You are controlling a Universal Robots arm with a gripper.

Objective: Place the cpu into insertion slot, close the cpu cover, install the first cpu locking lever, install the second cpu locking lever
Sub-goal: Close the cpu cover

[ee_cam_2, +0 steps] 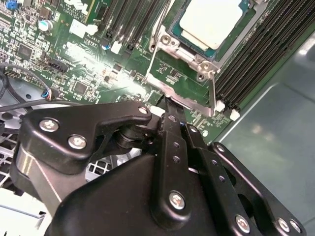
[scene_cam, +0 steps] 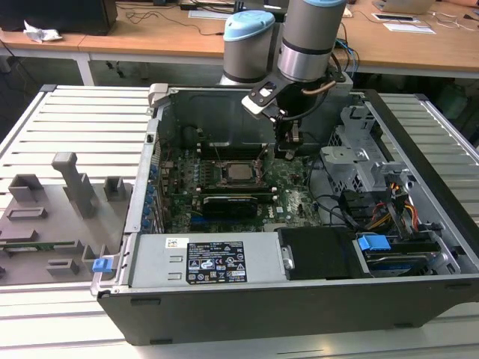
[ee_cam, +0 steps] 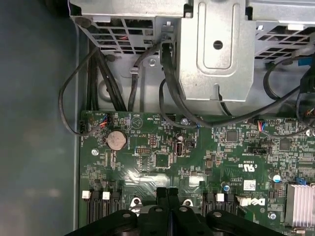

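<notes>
The cpu (ee_cam_2: pixel 210 19), a silvery-beige square chip, lies in the insertion slot (scene_cam: pixel 224 173) on the green motherboard (ee_cam: pixel 206 147). The silver cpu cover (ee_cam_2: pixel 202 63) stands open at the side of the socket nearest my gripper. A thin wire locking lever (ee_cam_2: pixel 213 93) runs along one side of the socket and another (ee_cam_2: pixel 153 49) along the opposite side. My black gripper (ee_cam_2: pixel 166 102) is shut with nothing between its fingers. Its tip is beside the middle of the raised cpu cover's free edge. In the exterior view the gripper (scene_cam: pixel 288 152) hangs just to the right of the cpu (scene_cam: pixel 239 173).
Black memory slots (ee_cam_2: pixel 256 64) flank the socket. A long black expansion card (scene_cam: pixel 228 202) sits in front of it. A grey drive cage (scene_cam: pixel 352 161) with cables stands on the exterior view's right. The case wall (scene_cam: pixel 217 112) rises behind. A grey fixture plate (scene_cam: pixel 52 217) lies outside the case.
</notes>
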